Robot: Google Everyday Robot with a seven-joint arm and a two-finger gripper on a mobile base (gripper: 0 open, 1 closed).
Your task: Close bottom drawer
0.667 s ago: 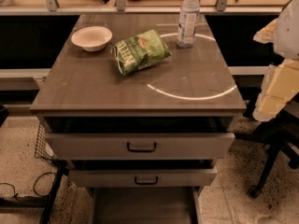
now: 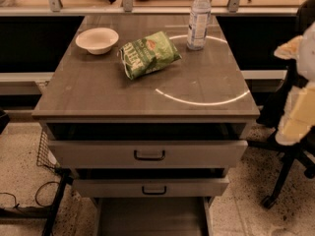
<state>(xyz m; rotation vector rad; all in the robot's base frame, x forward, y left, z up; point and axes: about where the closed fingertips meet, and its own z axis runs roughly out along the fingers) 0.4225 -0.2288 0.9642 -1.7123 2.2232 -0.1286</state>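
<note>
Speckled flooring runs under a grey cabinet whose counter (image 2: 98, 92) carries a bowl (image 2: 97, 40), chip bag (image 2: 147, 54) and bottle (image 2: 199, 18). Its bottom drawer (image 2: 152, 219) is pulled far out, the tray reaching the lower edge, so it likely wants a push inward. The hand (image 2: 298, 114) hangs right of the counter, well apart from that drawer; its fingers are wide open. A chair base (image 2: 285, 181) stands close behind it.

Rounded cream-white arm (image 2: 308, 53) segments at the right edge; below them the blocky, pale yellowish hand (image 2: 295, 118).
</note>
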